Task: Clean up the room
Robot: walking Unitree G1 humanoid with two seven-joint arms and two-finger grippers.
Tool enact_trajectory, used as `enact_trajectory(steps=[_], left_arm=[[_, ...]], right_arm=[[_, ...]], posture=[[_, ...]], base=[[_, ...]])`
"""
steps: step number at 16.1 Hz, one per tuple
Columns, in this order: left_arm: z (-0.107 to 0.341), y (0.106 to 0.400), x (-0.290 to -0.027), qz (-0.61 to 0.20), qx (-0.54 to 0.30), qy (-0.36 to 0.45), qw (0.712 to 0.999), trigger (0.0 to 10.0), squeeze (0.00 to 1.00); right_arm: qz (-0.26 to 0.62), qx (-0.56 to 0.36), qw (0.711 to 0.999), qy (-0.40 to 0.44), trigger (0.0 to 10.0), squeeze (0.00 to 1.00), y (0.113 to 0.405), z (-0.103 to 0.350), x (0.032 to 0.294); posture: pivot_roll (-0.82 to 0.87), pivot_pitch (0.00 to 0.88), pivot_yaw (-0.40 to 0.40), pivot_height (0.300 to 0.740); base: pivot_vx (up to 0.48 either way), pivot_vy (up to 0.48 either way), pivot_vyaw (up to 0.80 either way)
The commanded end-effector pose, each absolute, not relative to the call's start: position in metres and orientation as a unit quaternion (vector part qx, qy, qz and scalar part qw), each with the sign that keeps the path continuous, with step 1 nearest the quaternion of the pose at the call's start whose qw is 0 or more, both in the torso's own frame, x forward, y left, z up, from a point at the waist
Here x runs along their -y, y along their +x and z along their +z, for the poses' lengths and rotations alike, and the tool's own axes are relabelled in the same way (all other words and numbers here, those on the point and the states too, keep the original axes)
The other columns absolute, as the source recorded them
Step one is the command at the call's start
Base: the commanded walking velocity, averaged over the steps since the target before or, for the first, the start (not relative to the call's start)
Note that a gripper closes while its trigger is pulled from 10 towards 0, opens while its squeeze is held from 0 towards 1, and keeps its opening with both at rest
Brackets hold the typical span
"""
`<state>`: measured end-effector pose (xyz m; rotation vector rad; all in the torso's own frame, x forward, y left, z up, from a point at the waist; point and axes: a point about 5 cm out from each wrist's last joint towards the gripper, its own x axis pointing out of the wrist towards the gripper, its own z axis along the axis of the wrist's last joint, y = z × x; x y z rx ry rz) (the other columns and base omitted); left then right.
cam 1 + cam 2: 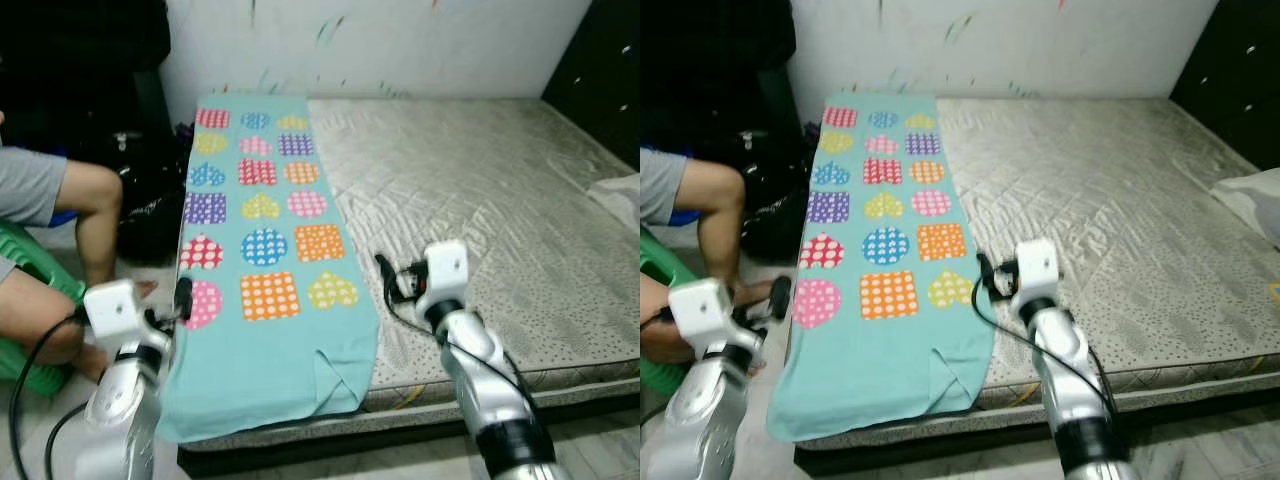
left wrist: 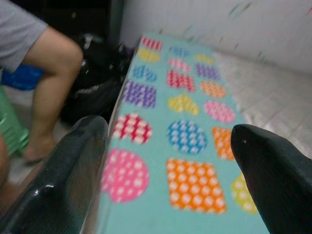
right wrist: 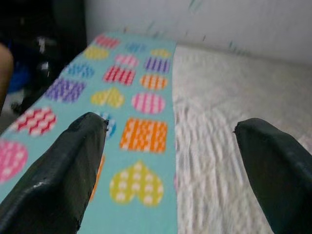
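Note:
A turquoise blanket (image 1: 262, 250) with coloured dotted hearts, circles and squares lies folded in a long strip along the left side of the bare grey mattress (image 1: 480, 190); its near end hangs over the mattress front edge. My left gripper (image 1: 183, 297) hovers at the blanket's left edge, open, nothing between its fingers (image 2: 73, 165). My right gripper (image 1: 385, 272) hovers at the blanket's right edge above the mattress, open and empty, with its fingers (image 3: 68, 170) spread wide.
A seated person, bare knee (image 1: 95, 190) and foot, sits on a green chair (image 1: 30, 300) just left of my left arm. Black bags (image 1: 150, 190) sit on the floor by the bed's left side. A white pillow (image 1: 620, 195) lies at the mattress's right edge. A white wall backs the bed.

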<state>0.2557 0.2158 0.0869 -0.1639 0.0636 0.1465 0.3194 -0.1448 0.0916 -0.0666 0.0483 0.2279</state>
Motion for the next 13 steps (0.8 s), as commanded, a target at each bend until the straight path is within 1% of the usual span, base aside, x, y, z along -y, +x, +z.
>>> enact_trajectory(steps=[1, 2, 4, 5, 11, 13], left_arm=[[0.088, 0.252, -0.213, 0.058, -0.032, -0.068, 0.996, 10.0, 0.0], [0.088, 0.25, -0.213, 0.056, -0.035, -0.064, 0.996, 10.0, 0.0], [0.087, 0.24, -0.214, 0.06, -0.041, -0.067, 0.995, 10.0, 0.0], [0.087, 0.238, -0.215, 0.065, -0.042, -0.067, 0.995, 10.0, 0.0], [0.092, 0.237, -0.214, 0.059, -0.044, -0.063, 0.995, 10.0, 0.0], [0.094, 0.237, -0.212, 0.057, -0.044, -0.064, 0.995, 10.0, 0.0]], right_arm=[[0.11, -0.024, 0.993, -0.038, 10.0, 0.0, 0.319, 0.095, 0.149], [0.105, -0.029, 0.993, -0.037, 10.0, 0.0, 0.318, 0.095, 0.151], [0.108, -0.032, 0.993, -0.03, 10.0, 0.0, 0.311, 0.094, 0.151], [0.109, -0.035, 0.993, -0.028, 10.0, 0.0, 0.308, 0.093, 0.151], [0.11, -0.048, 0.993, -0.017, 10.0, 0.0, 0.294, 0.087, 0.148], [0.11, -0.05, 0.992, -0.02, 10.0, 0.0, 0.294, 0.088, 0.148]], posture=[[-0.05, 0.104, -0.067, 0.74], [-0.05, 0.112, -0.068, 0.74], [-0.05, 0.174, -0.077, 0.74], [-0.05, 0.19, -0.073, 0.74], [-0.05, 0.223, -0.049, 0.74], [-0.04, 0.232, -0.048, 0.725]], base=[[0.0, 0.0, 0.0], [0.0, 0.0, 0.0], [0.0, 0.0, 0.0], [0.0, 0.0, 0.0], [0.0, 0.0, 0.0], [0.0, 0.0, 0.0]])
